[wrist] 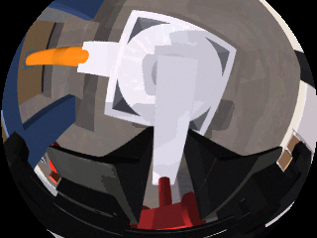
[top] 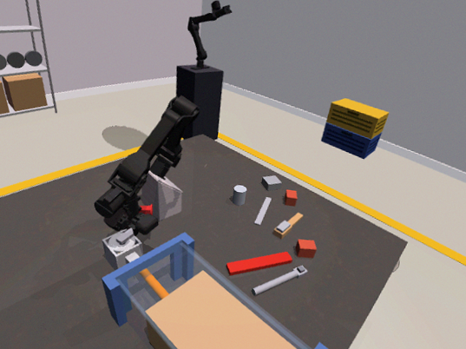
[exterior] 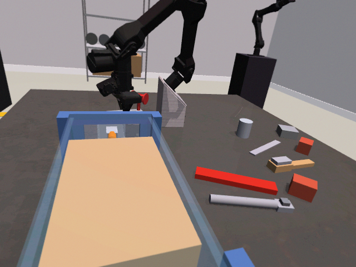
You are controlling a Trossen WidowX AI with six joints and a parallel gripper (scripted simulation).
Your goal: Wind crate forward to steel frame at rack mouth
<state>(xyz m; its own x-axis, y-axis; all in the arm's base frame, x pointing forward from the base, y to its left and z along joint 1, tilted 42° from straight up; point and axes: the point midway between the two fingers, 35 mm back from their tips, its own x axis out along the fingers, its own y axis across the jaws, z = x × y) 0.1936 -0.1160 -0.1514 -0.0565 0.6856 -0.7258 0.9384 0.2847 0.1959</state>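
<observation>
Between the black fingers of the gripper (top: 136,227) (exterior: 125,109) (wrist: 170,130), the pale grey crank handle with a red knob (top: 124,236) (exterior: 145,98) (wrist: 173,114) is pinched, its knob end lying under the wrist. The handle reaches over the round top of the light grey, square-bodied hand winch (top: 115,256) (wrist: 134,74); its key and the hole are hidden beneath it. In the exterior view the winch is mostly behind the frame.

Just beside the gripper stands a pale, slanted panel (top: 163,198) (exterior: 172,112), partly covered by the arm in the top view. Out from the winch, the orange strap (top: 154,284) (exterior: 112,134) (wrist: 56,56) runs through the blue steel frame (top: 151,255) (exterior: 109,113) (wrist: 54,116) to the tan crate (top: 224,325) (exterior: 114,186). The crate sits between clear panels (top: 250,297) (exterior: 183,183), looking level, its front apart from the frame; its rear is cut off in the top view, and its underside cannot be made out.

Well apart from the gripper, on the dark worktop (top: 216,228) (exterior: 201,138), lie a red bar (top: 258,263) (exterior: 235,180) and a grey rod with a square head (top: 278,281) (exterior: 247,201). Farther off, dark marks on the stacked yellow and blue crates (top: 354,127) are too small to read.
</observation>
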